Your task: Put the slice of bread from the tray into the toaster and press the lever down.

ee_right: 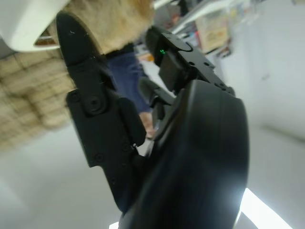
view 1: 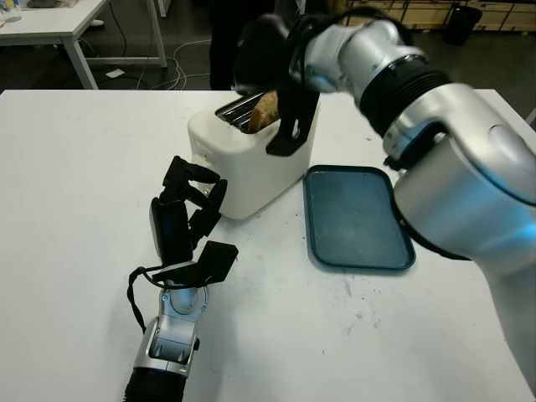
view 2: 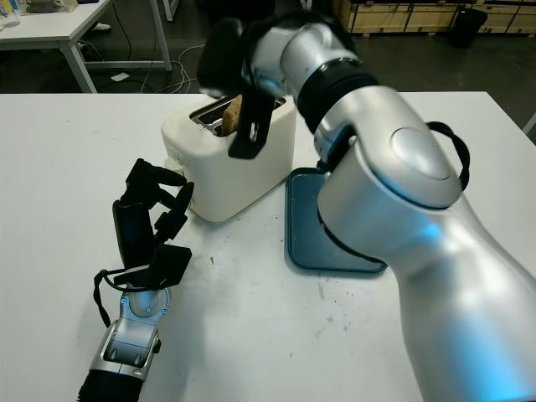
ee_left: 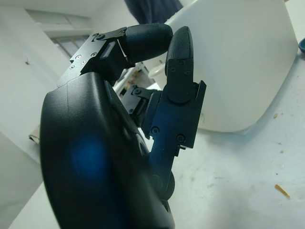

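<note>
My right hand (view 1: pixel 268 84) lets go of the bread (view 1: pixel 263 111) half-sunk in the toaster (view 1: pixel 251 159) slot beneath it, left hand (view 1: pixel 188 209) curled empty beside; releasing crooked, I fear the slice jams against the slot edge.

Bread (view 1: pixel 263 111) in toaster (view 1: pixel 251 159), tray (view 1: pixel 356 218) to its right.

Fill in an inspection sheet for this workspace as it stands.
Surface: white table, crumbs near the tray.
Job's things: bread standing in a slot of the white toaster, top still sticking out; blue tray bare beside the toaster.
Clutter: nothing seen.
Robot hands: right robot hand at the bread over the toaster, grip unclear; left robot hand curled, holding nothing, by the toaster's near end.
Cables: on the floor behind the table.
Surroundings: another white table, wooden crates.
</note>
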`<state>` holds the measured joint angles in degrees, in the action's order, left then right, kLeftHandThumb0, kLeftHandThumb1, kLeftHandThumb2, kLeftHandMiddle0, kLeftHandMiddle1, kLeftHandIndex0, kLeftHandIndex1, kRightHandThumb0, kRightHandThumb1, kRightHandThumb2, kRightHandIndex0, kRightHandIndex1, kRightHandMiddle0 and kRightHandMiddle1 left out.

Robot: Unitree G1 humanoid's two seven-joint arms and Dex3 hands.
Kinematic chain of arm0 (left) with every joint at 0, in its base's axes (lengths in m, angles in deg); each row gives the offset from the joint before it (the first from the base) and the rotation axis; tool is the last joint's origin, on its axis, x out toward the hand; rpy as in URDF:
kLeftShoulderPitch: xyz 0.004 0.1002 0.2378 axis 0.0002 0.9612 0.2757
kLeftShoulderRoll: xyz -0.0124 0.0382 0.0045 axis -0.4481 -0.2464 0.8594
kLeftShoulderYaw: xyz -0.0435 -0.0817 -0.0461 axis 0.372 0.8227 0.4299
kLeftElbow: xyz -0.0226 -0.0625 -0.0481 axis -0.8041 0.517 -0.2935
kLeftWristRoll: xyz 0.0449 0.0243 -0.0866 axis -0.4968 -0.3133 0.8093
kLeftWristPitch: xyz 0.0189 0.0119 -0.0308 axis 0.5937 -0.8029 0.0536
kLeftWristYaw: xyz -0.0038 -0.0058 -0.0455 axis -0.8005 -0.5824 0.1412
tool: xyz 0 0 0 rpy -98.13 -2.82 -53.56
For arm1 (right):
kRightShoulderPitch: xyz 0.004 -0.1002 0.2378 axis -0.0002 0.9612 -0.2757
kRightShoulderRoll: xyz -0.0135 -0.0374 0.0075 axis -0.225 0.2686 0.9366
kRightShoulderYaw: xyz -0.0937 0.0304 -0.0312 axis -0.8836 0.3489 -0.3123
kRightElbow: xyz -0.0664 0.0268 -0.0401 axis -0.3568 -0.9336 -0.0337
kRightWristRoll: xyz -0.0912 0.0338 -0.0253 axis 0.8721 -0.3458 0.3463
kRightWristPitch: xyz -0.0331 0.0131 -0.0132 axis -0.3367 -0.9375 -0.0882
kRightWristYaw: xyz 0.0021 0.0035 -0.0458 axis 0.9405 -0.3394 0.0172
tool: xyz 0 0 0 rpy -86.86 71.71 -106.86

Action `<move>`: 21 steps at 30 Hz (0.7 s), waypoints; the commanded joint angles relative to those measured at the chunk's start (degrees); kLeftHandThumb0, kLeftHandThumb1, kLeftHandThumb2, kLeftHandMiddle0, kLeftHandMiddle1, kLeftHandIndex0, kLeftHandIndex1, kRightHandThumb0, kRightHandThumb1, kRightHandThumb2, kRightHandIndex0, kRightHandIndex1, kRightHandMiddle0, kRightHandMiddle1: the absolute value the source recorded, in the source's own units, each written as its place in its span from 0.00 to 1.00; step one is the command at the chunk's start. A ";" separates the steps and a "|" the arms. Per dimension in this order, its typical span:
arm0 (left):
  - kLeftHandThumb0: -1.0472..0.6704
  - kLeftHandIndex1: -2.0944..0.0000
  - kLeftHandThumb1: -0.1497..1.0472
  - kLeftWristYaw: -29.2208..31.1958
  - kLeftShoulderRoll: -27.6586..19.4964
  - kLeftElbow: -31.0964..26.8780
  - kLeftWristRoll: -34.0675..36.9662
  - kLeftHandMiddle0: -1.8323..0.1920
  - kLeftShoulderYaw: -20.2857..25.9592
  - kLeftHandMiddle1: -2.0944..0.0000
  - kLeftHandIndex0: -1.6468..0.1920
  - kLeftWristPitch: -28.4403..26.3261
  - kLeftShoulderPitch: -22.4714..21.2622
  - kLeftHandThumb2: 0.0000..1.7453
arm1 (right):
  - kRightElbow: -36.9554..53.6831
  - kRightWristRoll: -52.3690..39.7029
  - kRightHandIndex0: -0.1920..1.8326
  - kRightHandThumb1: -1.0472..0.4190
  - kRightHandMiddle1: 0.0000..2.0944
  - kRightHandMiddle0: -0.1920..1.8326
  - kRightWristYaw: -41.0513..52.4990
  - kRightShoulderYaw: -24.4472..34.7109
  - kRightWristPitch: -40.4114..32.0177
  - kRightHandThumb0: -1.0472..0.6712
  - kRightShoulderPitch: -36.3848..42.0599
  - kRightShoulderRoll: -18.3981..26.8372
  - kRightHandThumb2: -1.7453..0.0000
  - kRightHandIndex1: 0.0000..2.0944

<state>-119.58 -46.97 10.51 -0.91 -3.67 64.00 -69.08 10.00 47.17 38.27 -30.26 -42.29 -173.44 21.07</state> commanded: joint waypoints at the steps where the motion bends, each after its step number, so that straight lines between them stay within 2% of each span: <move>1: 0.37 0.21 0.89 -0.15 0.16 -0.40 -0.34 0.53 -0.05 0.17 0.63 -0.21 -0.57 0.15 | 0.46 -6.88 0.10 0.27 0.01 0.25 5.95 6.46 -0.96 0.20 -1.79 1.99 1.00 0.08; 4: 0.38 0.22 0.89 -0.26 -0.25 -0.34 -0.20 0.53 0.34 0.17 0.63 0.30 -0.63 0.15 | 0.93 -13.59 0.09 0.27 0.00 0.20 11.69 13.49 -4.20 0.23 -1.96 4.22 1.00 0.01; 6: 0.38 0.22 0.89 -0.18 -0.54 -0.37 -0.26 0.53 0.53 0.17 0.63 0.38 -0.78 0.15 | 1.33 -17.25 0.09 0.26 0.00 0.18 13.05 17.61 -5.97 0.23 -1.27 6.18 1.00 0.00; 8: 0.39 0.22 0.89 0.02 -0.79 -0.11 -0.06 0.52 0.61 0.17 0.63 0.75 -1.05 0.15 | 1.72 -23.87 0.14 0.26 0.01 0.20 12.80 24.62 -7.66 0.23 1.41 7.96 1.00 0.02; 9: 0.39 0.22 0.89 0.09 -0.87 -0.02 0.01 0.52 0.64 0.17 0.63 0.84 -1.11 0.14 | 1.99 -27.09 0.15 0.26 0.02 0.22 11.64 27.97 -7.67 0.24 3.27 8.52 1.00 0.04; 11: 0.38 0.22 0.89 0.16 -0.94 -0.09 0.05 0.52 0.70 0.17 0.63 0.59 -1.12 0.14 | 2.75 -34.11 0.17 0.24 0.03 0.28 7.17 35.33 -7.00 0.24 8.51 8.75 1.00 0.19; 13: 0.39 0.23 0.89 0.17 -1.18 -0.05 0.04 0.53 0.79 0.17 0.63 0.72 -1.15 0.14 | 3.71 -40.78 0.28 0.16 0.06 0.39 3.67 42.05 -5.76 0.28 14.97 8.21 0.98 0.35; 17: 0.39 0.23 0.89 0.55 -2.23 0.53 0.53 0.52 1.54 0.17 0.62 1.29 -1.83 0.14 | 6.36 -52.00 0.47 0.09 0.07 0.51 2.81 51.91 -6.73 0.34 28.34 5.05 0.92 0.36; 19: 0.39 0.23 0.89 0.76 -2.75 0.69 0.74 0.52 1.97 0.17 0.62 1.32 -2.28 0.14 | 9.31 -57.91 0.50 0.09 0.07 0.54 3.06 56.44 -9.54 0.35 35.25 2.47 0.88 0.36; 21: 0.39 0.24 0.89 1.20 -3.56 0.83 0.90 0.53 2.34 0.17 0.62 1.60 -2.79 0.13 | 17.14 -63.39 0.49 0.09 0.07 0.56 2.17 59.47 -15.50 0.35 44.46 -1.11 0.82 0.41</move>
<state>-118.77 -49.84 11.21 -0.30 -1.62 64.51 -70.67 22.95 -13.09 40.92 27.55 -54.54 -133.46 22.35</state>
